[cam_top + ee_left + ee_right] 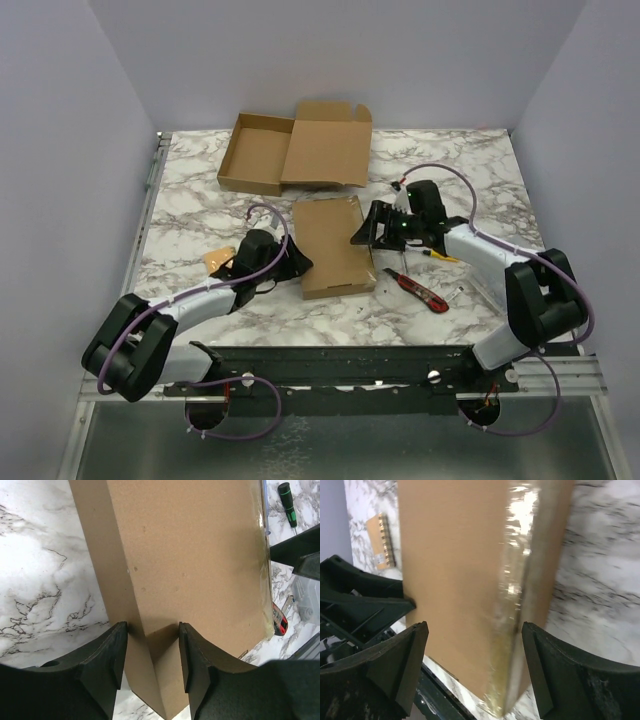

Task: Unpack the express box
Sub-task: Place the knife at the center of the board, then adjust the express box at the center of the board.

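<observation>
Box lies flat mid-table, sealed, with a glossy tape seam along its right edge. It looks like thin card: likely light, stiff on the faces, crushable at corners, slick on the tape. Best grip is on the bare card edges, not the seam.

Left gripper: jaws half-narrowed around the box's left corner; can't tell if they're actually pinching. Right gripper: jaws wide, straddling the taped side, no clear contact.

Around the box:
- Knife just off its right near corner.
- Screwdriver also to its right.
- Tan spiral notebook to its left, by the left arm.
- Open box behind it.

The knife is likely needed for the seam, and the right arm crowds it.
</observation>
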Action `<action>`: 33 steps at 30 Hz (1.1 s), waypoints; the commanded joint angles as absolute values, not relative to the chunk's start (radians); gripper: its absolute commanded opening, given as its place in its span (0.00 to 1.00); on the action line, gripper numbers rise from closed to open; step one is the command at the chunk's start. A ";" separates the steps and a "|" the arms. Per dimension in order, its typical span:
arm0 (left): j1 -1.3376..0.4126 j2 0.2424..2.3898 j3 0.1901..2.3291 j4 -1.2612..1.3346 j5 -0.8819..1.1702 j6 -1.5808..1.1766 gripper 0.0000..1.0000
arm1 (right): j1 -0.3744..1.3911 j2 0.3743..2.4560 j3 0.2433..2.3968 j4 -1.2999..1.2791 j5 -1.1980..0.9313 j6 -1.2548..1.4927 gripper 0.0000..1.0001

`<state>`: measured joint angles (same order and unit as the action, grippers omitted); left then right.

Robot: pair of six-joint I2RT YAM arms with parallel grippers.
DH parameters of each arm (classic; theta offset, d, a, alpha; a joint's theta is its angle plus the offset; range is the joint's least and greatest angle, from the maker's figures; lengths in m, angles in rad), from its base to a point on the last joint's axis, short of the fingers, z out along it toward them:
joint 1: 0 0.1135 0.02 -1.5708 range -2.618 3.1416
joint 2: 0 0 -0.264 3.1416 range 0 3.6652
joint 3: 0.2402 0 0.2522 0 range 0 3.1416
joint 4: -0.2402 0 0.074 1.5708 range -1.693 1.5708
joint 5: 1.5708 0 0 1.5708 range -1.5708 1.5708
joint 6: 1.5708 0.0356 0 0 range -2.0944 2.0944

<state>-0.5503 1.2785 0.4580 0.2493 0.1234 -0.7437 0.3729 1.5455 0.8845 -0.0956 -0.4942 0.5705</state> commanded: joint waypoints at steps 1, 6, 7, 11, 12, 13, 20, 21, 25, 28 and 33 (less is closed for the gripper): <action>-0.549 1.305 0.413 0.300 0.126 -0.750 0.49 | 0.428 1.586 0.943 -0.052 -0.520 0.547 0.84; -0.549 1.317 0.396 0.314 0.131 -0.749 0.49 | 0.454 1.576 0.966 -0.097 -0.469 0.518 0.83; -0.549 1.314 0.393 0.315 0.128 -0.749 0.49 | 0.457 1.564 0.968 -0.110 -0.462 0.514 0.83; -0.549 1.310 0.377 0.326 0.120 -0.749 0.48 | 0.459 1.515 0.965 -0.108 -0.481 0.533 0.83; -0.549 1.315 0.373 0.333 0.122 -0.752 0.48 | 0.463 1.506 0.965 -0.095 -0.505 0.546 0.83; -0.550 1.322 0.370 0.341 0.123 -0.760 0.48 | 0.470 1.498 0.962 -0.080 -0.526 0.564 0.83; -0.565 1.382 0.342 0.422 0.122 -0.808 0.46 | 0.612 1.461 1.033 -0.081 -0.503 0.628 0.83; -0.569 1.385 0.344 0.424 0.119 -0.807 0.46 | 0.629 1.454 1.043 -0.086 -0.494 0.635 0.83; -0.584 1.387 0.348 0.426 0.104 -0.799 0.47 | 0.690 1.421 1.090 -0.129 -0.420 0.646 0.83; -0.584 1.379 0.346 0.425 0.099 -0.789 0.49 | 0.726 1.405 1.109 -0.147 -0.386 0.652 0.83; -0.584 1.349 0.339 0.399 0.071 -0.768 0.54 | 0.753 1.420 1.109 -0.158 -0.349 0.669 0.83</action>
